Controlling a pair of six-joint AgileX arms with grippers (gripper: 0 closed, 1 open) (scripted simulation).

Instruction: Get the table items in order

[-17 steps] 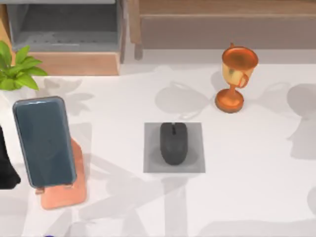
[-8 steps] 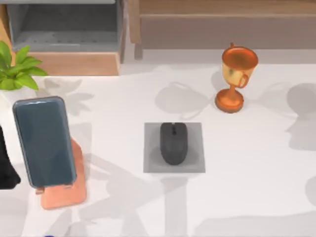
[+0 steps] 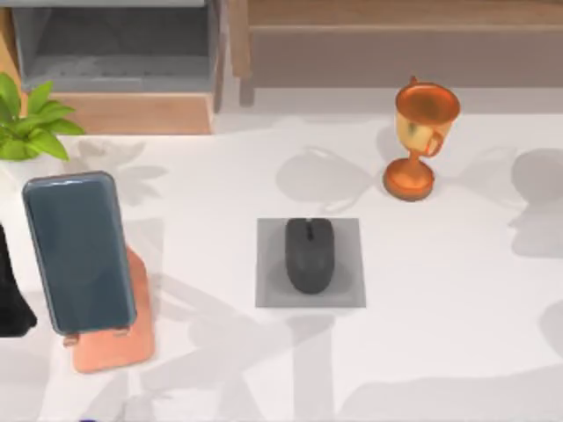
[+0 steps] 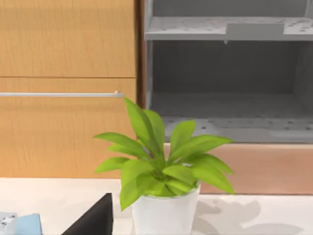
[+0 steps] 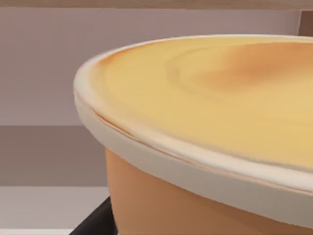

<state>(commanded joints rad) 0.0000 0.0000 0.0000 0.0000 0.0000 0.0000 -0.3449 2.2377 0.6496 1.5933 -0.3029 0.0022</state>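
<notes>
From above, my left arm (image 3: 10, 290) is a dark shape at the counter's (image 3: 457, 343) left edge. Just beside it, toward the middle of the counter, the smartphone (image 3: 79, 251) leans upright-tilted in the salmon-pink phone stand (image 3: 119, 352), its glossy face up. Farther out from the arm, near the counter's centre, the black mouse (image 3: 309, 255) lies on the grey pad (image 3: 268, 294), inside the pad's edges. The trophy cup (image 3: 420, 141) stands upright well beyond the pad, toward the far right, apart from everything else. The potted plant (image 3: 31, 123) sits behind the phone at the far left, in front of a grey shelf unit (image 3: 114, 44).

From the left wrist, a black wedge of the left pincer (image 4: 93, 221) juts in at the lower edge; whether that pincer is apart or together cannot be told. Straight ahead of it and near, the plant stands in its white pot (image 4: 164, 218) on the counter, with the shelf unit and a wooden cabinet front (image 4: 63, 49) behind.

From the right wrist, a dark sliver of the right pincer (image 5: 95, 221) shows low down; its state cannot be told either. Close in front of it is a round orange-tan vessel (image 5: 205, 122) with a pale rim.
</notes>
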